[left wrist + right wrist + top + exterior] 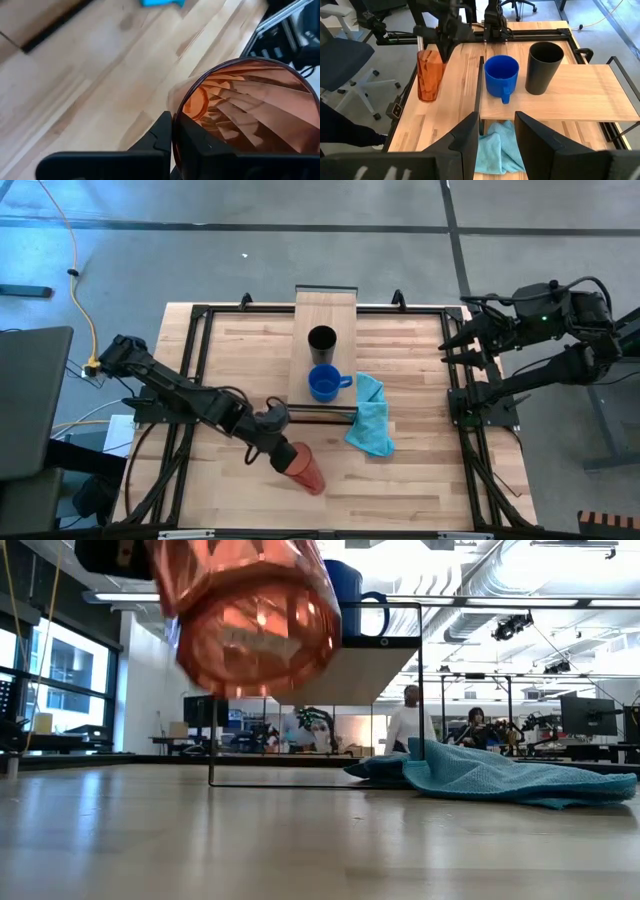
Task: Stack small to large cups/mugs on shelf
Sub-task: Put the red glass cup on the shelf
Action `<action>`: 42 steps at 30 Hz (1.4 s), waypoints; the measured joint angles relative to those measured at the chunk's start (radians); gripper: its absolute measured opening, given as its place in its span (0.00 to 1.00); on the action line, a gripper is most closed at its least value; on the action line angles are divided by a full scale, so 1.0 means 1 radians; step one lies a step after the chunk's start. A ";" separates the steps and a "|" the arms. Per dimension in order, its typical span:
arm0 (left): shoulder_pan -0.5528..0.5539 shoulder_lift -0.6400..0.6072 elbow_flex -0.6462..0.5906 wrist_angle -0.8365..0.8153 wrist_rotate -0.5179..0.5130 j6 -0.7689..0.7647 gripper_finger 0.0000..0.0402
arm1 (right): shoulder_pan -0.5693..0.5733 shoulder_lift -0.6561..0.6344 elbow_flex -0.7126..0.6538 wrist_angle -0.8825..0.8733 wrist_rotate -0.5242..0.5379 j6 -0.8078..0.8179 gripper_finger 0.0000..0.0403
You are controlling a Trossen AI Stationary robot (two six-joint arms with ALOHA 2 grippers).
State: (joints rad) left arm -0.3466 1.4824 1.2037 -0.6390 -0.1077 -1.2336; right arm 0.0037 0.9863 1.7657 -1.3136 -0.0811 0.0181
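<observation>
The translucent red-orange tumbler (305,469) is in my left gripper (283,444), over the table's near middle, in front of the shelf. In the low view the tumbler (255,610) hangs clear of the tabletop, its base tipped toward the near edge. The black cup (322,340) and the blue mug (323,384) stand on their bases on the light-wood shelf (325,310), the mug nearer, with its handle pointing right. My right gripper (495,137) is open and waits at the table's far right (447,345), touching nothing. My left gripper pinches the tumbler's wall at its open rim (173,117). One finger (161,135) is outside and the other finger (196,145) is inside the hollow. The fingers come down from above. The tumbler hangs below them, lifted clear and tilted, its base toward the near edge.
A crumpled light-blue cloth (370,416) lies on the table just right of the shelf's near end. The shelf's thin black frame (418,690) stands between tumbler and cloth. Black rails run along the table's left and right sides. People show in the room beyond.
</observation>
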 joint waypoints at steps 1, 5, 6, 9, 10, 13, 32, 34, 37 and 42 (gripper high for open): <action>0.000 -0.014 0.000 -0.002 -0.011 0.005 0.01 | 0.000 0.000 0.000 0.000 0.000 0.000 0.29; 0.000 -0.068 0.000 -0.031 -0.068 0.014 0.01 | 0.000 0.000 0.000 -0.006 0.000 0.000 0.29; 0.000 -0.084 0.000 -0.028 -0.077 0.018 0.00 | 0.000 0.000 0.000 -0.007 0.000 0.000 0.29; 0.000 -0.133 0.000 -0.054 -0.111 0.023 0.00 | 0.000 -0.001 0.000 -0.006 0.002 0.000 0.29; 0.000 -0.151 0.000 -0.061 -0.125 0.024 0.00 | 0.000 0.000 0.000 -0.006 0.005 0.000 0.29; 0.000 -0.207 0.000 -0.093 -0.171 0.025 0.00 | 0.000 -0.001 0.000 -0.006 0.017 0.000 0.29; 0.000 -0.514 0.001 -0.137 -0.494 0.202 0.00 | 0.000 0.008 0.000 0.019 0.055 0.032 0.29; 0.000 -0.541 0.001 -0.126 -0.522 0.234 0.00 | 0.000 0.011 0.000 0.031 0.055 0.036 0.29; 0.000 -0.568 0.001 -0.112 -0.581 0.283 0.00 | 0.000 0.018 0.000 0.054 0.055 0.053 0.29; 0.000 -0.618 0.001 -0.118 -0.661 0.359 0.00 | 0.000 0.040 0.000 0.079 0.055 0.062 0.29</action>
State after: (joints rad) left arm -0.3463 0.8648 1.2051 -0.7569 -0.7685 -0.8750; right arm 0.0032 1.0261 1.7660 -1.2345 -0.0257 0.0801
